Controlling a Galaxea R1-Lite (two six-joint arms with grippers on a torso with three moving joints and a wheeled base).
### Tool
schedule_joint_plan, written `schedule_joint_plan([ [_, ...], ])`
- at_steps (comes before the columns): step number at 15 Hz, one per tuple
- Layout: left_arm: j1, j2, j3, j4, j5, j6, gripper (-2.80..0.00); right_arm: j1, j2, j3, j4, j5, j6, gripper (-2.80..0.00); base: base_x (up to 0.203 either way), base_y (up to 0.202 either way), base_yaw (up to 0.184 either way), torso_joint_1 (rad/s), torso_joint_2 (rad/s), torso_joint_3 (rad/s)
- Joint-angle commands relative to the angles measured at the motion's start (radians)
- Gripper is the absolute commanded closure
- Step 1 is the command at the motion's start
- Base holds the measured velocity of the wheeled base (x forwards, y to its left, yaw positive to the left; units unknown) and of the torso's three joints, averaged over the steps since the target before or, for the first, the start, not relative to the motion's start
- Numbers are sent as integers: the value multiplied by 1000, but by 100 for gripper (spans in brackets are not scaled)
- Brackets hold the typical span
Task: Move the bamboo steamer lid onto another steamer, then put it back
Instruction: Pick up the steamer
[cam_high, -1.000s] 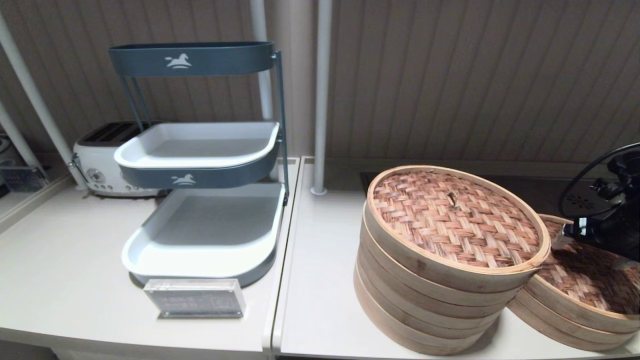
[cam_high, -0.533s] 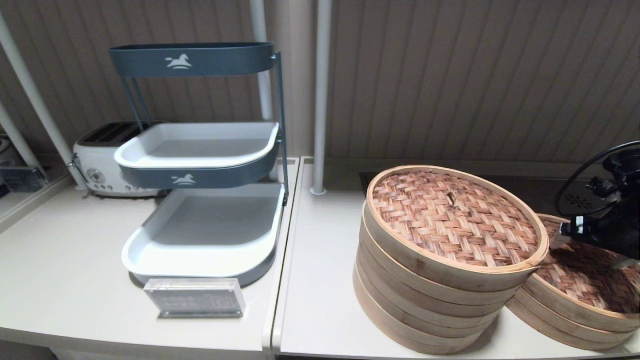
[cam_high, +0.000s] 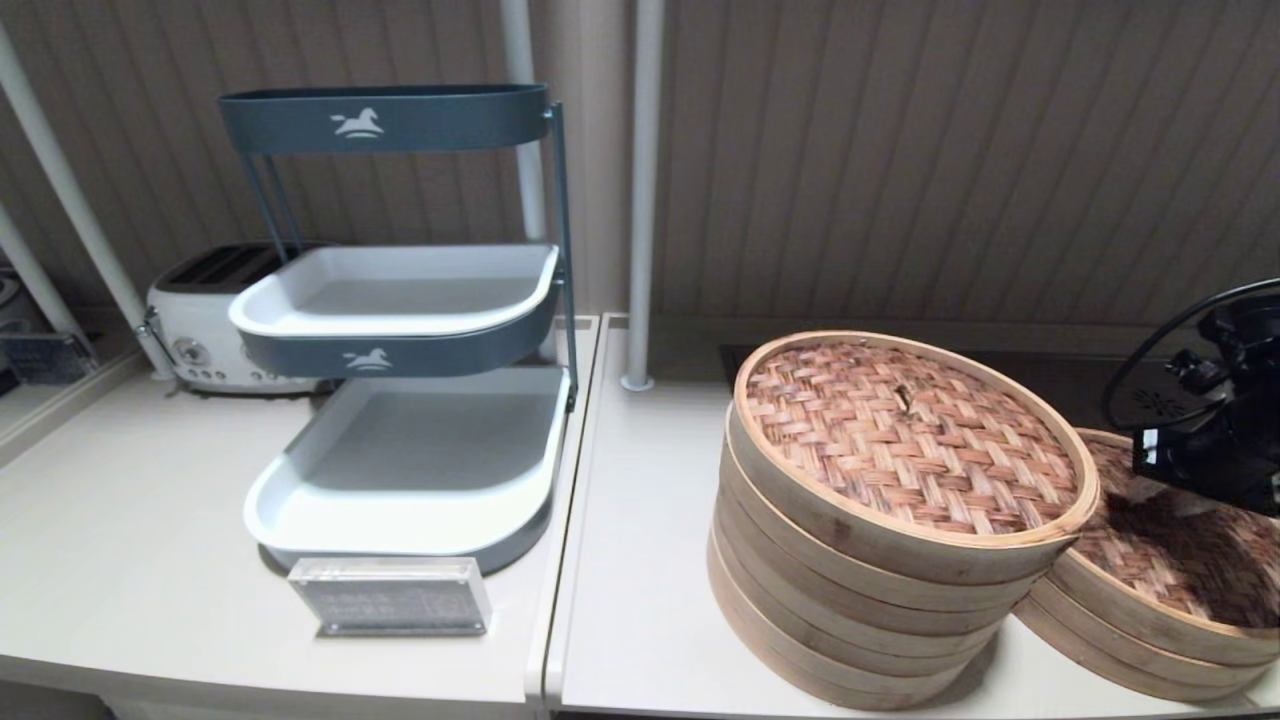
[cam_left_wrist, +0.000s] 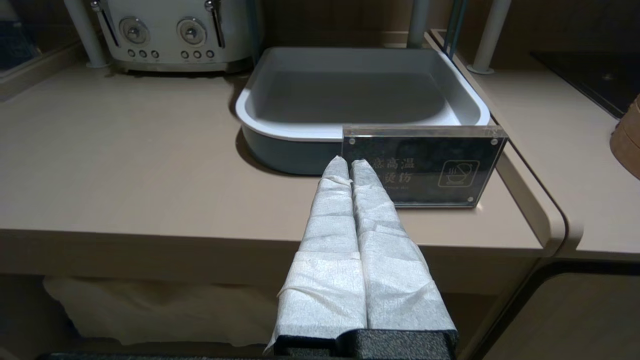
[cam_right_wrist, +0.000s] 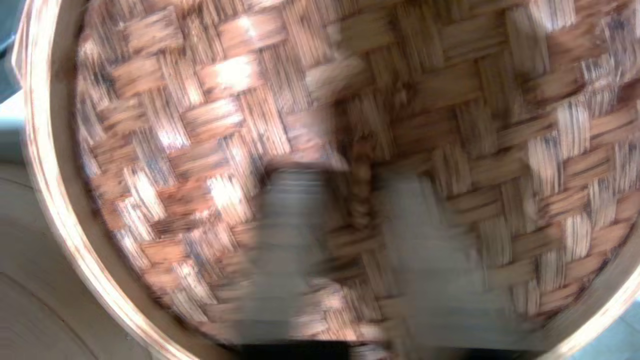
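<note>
Gripping only that thin loop (cam_right_wrist: 361, 187) could let the lid (cam_right_wrist: 320, 165) swing or slip as you lift. Your right hand (cam_right_wrist: 361, 200) straddles it, fingers (cam_right_wrist: 285, 235) narrowed; whether they pinch it yet, you cannot tell. The lid sits on the low steamer (cam_high: 1140, 625) right of the tall stack (cam_high: 860, 610); left hand (cam_left_wrist: 350, 165) idles, pressed closed.

My pale countertop (cam_high: 640, 600) carries the tall steamer stack (cam_high: 860, 620) at four o'clock, a lower steamer (cam_high: 1140, 640) touching its right, tray rack (cam_high: 400, 500), acrylic sign (cam_high: 390, 597) and toaster (cam_high: 195, 320) at ten.
</note>
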Motion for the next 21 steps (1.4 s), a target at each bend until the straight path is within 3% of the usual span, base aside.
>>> schedule_joint_plan([
  [1,0,0,28,0,0,0,0,-2,0,3,6,1,1,0,0,0,0,0,0,0],
  [21,0,0,28,-1,0,0,0,-8,-154,-39,14,4,-40,0,0,0,0,0,0,0],
])
